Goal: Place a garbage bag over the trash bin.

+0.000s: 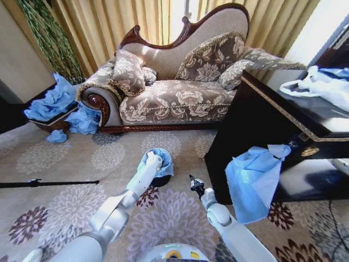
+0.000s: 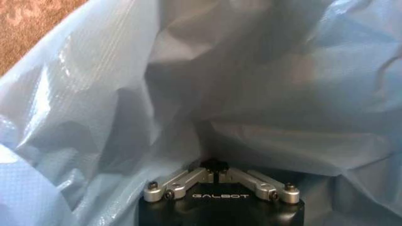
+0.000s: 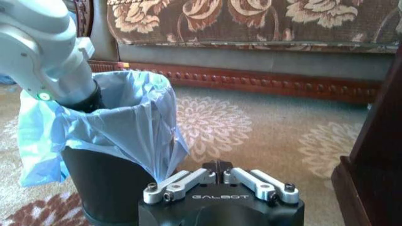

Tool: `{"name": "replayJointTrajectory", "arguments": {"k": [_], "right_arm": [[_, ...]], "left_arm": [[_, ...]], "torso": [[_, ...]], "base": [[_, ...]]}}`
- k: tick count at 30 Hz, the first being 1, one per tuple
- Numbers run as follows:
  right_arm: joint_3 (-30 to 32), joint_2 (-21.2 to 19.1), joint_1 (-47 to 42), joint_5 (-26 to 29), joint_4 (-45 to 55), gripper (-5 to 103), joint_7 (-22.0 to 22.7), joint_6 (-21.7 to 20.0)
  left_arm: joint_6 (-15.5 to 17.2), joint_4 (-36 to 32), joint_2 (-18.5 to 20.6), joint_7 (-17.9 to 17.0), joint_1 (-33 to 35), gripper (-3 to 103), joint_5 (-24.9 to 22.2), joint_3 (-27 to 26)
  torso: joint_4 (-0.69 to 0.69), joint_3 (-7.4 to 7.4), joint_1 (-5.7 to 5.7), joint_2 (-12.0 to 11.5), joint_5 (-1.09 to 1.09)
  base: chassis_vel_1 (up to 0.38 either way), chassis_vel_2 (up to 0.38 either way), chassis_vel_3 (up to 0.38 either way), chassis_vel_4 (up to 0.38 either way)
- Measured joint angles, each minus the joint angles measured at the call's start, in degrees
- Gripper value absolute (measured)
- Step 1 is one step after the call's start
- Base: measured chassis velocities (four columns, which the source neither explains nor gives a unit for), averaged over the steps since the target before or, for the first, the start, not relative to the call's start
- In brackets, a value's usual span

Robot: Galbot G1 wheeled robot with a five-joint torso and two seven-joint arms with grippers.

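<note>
garbage bag (image 3: pixel 119 122) over trash bin (image 3: pixel 110 181) | left gripper (image 2: pixel 217 165) inside bag

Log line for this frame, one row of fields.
left gripper: shut, inside garbage bag | bag: draped over trash bin rim | right gripper: shut, beside bin

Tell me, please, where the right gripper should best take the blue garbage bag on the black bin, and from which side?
Probably the loose flap of the garbage bag hanging outside the trash bin rim, on the side toward the right gripper. It drapes free there, so the thin film can be pinched from outside. The left gripper is inside the bag.
</note>
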Motion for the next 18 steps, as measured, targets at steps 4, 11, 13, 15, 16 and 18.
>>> {"name": "replayJointTrajectory", "arguments": {"k": [4,11,13,15,16,18], "right_arm": [[-0.6,0.1,0.0,0.0,0.1,0,0.0,0.0],[-1.4,0.2,0.2,0.0,0.1,0,0.2,0.0],[-1.7,0.4,0.3,0.0,0.1,0,0.3,0.0],[-1.9,0.5,0.3,-0.2,0.2,0,0.4,0.0],[-1.9,0.5,0.3,-0.2,0.2,0,0.4,0.0],[-2.0,0.6,0.3,-0.3,0.2,0,0.5,0.0]], "left_arm": [[-0.2,1.5,-0.1,0.8,0.0,0,0.8,-0.1],[-0.5,2.4,-0.2,1.6,0.2,0,1.6,-0.2],[-0.5,2.6,-0.1,1.7,0.3,0,1.7,-0.2],[-0.5,2.8,0.0,1.6,0.3,0,1.7,-0.2],[-0.5,2.8,0.0,1.6,0.3,0,1.7,-0.2],[-0.5,2.8,0.1,1.5,0.4,0,1.7,-0.2]], "torso": [[0.00,0.00,0.00,0.0,0.00],[0.00,0.00,0.00,0.0,0.00],[0.00,0.00,0.00,0.0,0.00],[0.00,0.00,0.00,0.0,0.00],[0.00,0.00,0.00,0.0,0.00],[-0.01,0.00,0.00,0.0,0.00]], "base": [[0.000,0.000,0.000,0.000],[0.000,0.000,0.000,0.000],[0.000,0.000,0.000,0.000],[0.000,0.000,0.000,0.000],[0.000,0.000,0.000,0.000],[0.000,0.000,0.000,0.000]]}}
